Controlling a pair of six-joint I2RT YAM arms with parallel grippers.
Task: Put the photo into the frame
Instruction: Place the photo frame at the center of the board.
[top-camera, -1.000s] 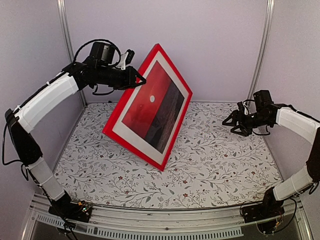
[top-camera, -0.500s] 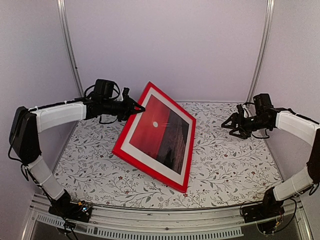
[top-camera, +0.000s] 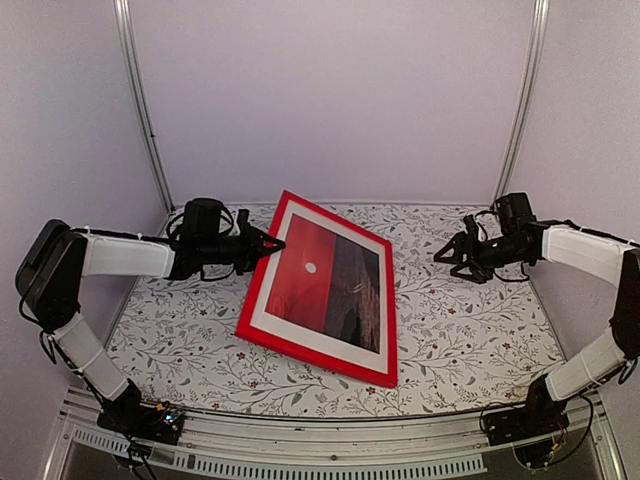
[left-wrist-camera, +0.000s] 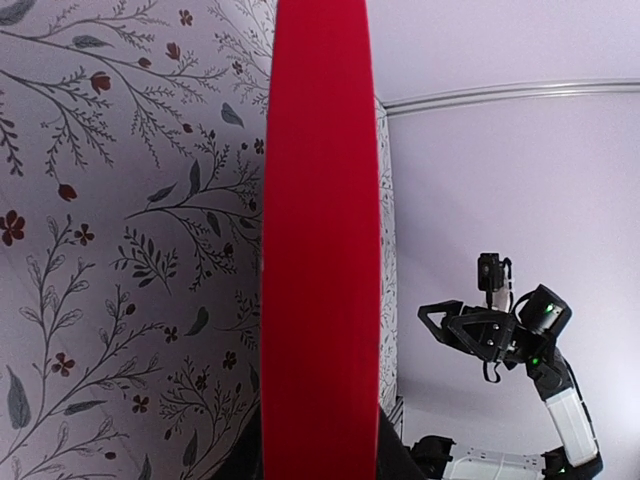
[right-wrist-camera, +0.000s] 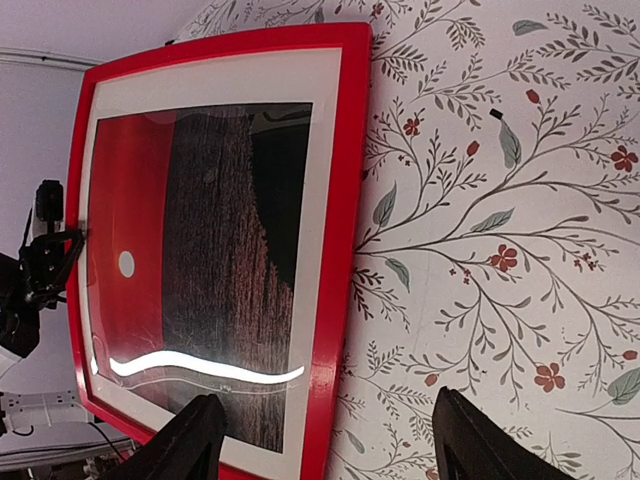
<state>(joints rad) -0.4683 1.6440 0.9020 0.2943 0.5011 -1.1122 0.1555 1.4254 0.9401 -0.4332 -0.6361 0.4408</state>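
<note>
Left gripper (top-camera: 272, 243) tight on the frame (top-camera: 317, 357); right gripper (top-camera: 448, 252) wide, empty, apart above floral table (top-camera: 450, 330).

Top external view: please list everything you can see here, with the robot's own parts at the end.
frame: one, red, held tilted over the middle of the table, front up
photo: one, half red with a white dot and half dark brown, inside the frame
white mat: one, white, bordering the photo inside the frame
table cover: one, pale with a leaf and flower print, under everything
walls: pale lilac, behind and to both sides
left tool: one, black, shut on the frame's left rail
right tool: one, black, open, above the cover to the right of the frame
</note>
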